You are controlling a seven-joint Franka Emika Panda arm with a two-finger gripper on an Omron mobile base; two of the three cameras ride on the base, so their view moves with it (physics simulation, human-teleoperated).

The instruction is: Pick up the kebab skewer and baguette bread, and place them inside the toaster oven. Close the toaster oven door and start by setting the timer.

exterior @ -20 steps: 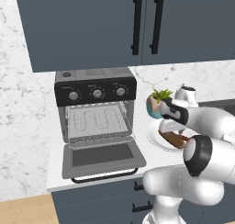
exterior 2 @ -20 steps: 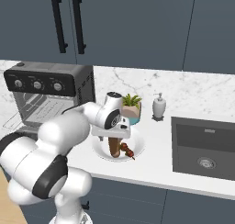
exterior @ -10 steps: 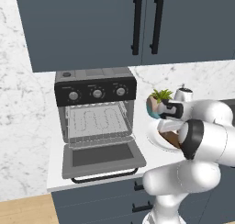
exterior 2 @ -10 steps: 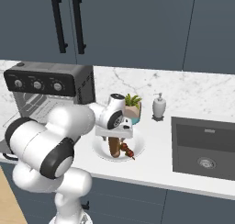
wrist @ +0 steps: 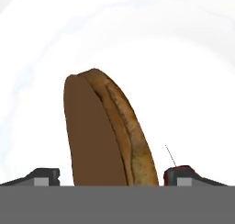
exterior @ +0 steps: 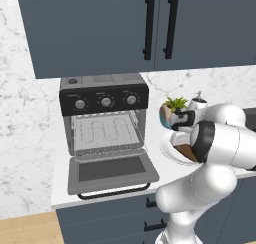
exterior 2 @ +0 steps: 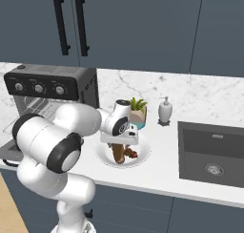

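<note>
Robot arm [exterior 2: 52, 146]: glossy white, rounded tubular segments joined by dark grey-black ring joints (one broad band per elbow). Hand block white with a dark face; gripper [wrist: 112, 178] fingertips small, dark, possibly grey-capped.

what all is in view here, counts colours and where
oven: 1, grey and black, on the counter left of the plate
door: 1, grey frame with dark glass, dropped open in front of the oven
knobs: 3, round, on the oven's black panel
plate: 1, white, on the counter right of the oven
loaf: 1, brown, on the plate, between the fingertips
skewer: 1, dark red chunks, on the plate beside the loaf
plant: 1, green in a pot, behind the plate
soap bottle: 1, white, right of the plant
sink: 1, dark grey, far right
cabinets: dark blue, black handles, above
hand: 1, straddling the loaf, not clamped
</note>
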